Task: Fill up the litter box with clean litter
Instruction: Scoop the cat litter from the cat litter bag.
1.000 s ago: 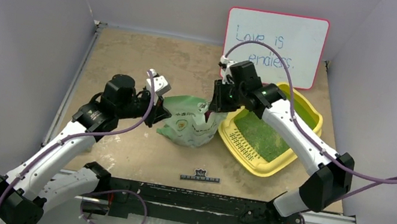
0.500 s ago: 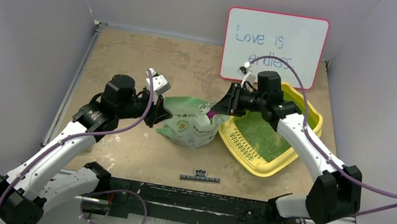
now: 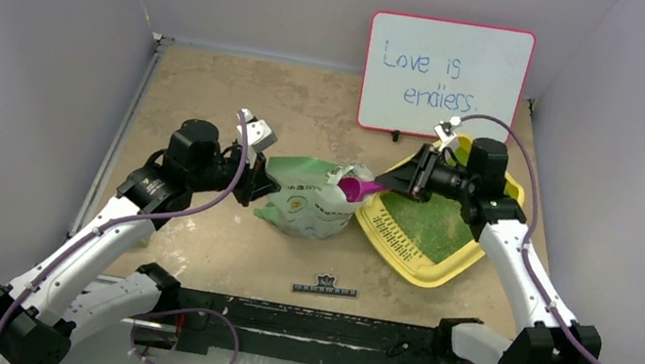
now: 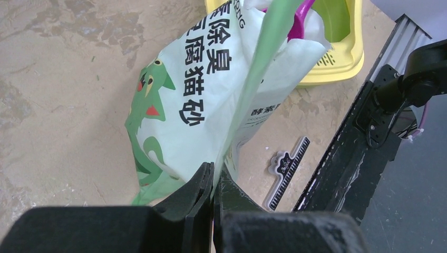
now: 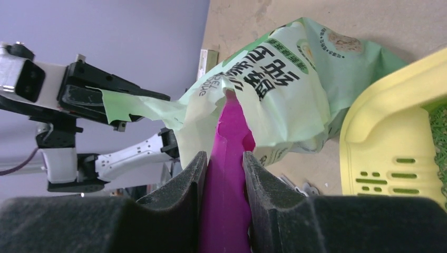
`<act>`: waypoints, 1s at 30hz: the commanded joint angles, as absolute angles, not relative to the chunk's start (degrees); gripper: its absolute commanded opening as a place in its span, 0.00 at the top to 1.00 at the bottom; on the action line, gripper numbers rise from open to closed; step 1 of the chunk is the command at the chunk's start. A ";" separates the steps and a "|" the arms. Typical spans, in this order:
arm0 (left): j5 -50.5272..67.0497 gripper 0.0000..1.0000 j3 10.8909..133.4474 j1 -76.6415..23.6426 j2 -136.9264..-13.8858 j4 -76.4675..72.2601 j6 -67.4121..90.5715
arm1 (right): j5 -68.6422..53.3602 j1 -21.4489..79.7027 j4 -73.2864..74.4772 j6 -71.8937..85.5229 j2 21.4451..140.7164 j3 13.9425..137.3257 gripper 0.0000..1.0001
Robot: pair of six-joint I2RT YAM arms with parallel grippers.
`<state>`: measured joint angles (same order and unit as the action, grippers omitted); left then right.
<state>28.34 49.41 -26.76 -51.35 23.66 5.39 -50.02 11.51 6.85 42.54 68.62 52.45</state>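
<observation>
you can't see inside the bag point(image 3: 305, 201) from any view. the front of the scoop point(image 3: 357, 189) disappears into its torn mouth, so whether any granules sit on it can't be told. from above, the right arm covers the far end of the litter box point(image 3: 428, 264), and the right wrist view cuts the box off at the frame edge, showing only its yellow rim, a few slots and a strip of the green litter.

the litter box sits on the table point(image 3: 213, 104), right of the bag and just beside it, in front of the whiteboard point(image 3: 447, 64), with its slotted grille at the near end. clean litter point(image 3: 430, 222) covers the part of its floor that shows behind the grille, a grainy green layer.

your left gripper point(image 4: 215, 176) has its jaws pressed together on a thin flap of the bag's edge, holding the mouth up. your right gripper point(image 5: 224, 163) is clamped on the magenta handle of the scoop, which points at the bag opening.

the bag is pale green with bold black chinese characters and a green cartoon creature with red marks; smaller print lower down is too small to read. the whiteboard reads "love is endless." in blue marker. a small black ruler strip point(image 3: 325, 289) lies near the front edge, its markings unreadable.
</observation>
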 commanded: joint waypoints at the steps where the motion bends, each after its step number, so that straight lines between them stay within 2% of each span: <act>1: 29.60 1.00 53.34 -26.81 -50.76 20.03 6.24 | -57.10 6.39 1.77 47.28 63.67 49.06 1.00; 13: 30.82 1.00 54.40 -26.81 -50.36 21.63 4.75 | -66.33 -6.53 0.95 51.37 58.09 42.88 1.00; 20: 31.29 1.00 54.50 -26.81 -50.24 21.24 5.25 | -64.16 -5.34 -6.76 57.88 57.63 39.75 1.00; 25: 31.03 1.00 54.95 -26.81 -50.49 21.53 5.32 | -66.13 -8.35 3.09 52.19 56.18 41.01 1.00; 27: 31.02 1.00 55.07 -26.81 -50.32 22.00 5.27 | -64.55 -8.28 1.75 52.23 56.54 40.86 1.00; 30: 30.99 1.00 54.65 -26.81 -50.01 21.31 5.76 | -61.43 0.25 -8.54 58.64 58.86 38.68 1.00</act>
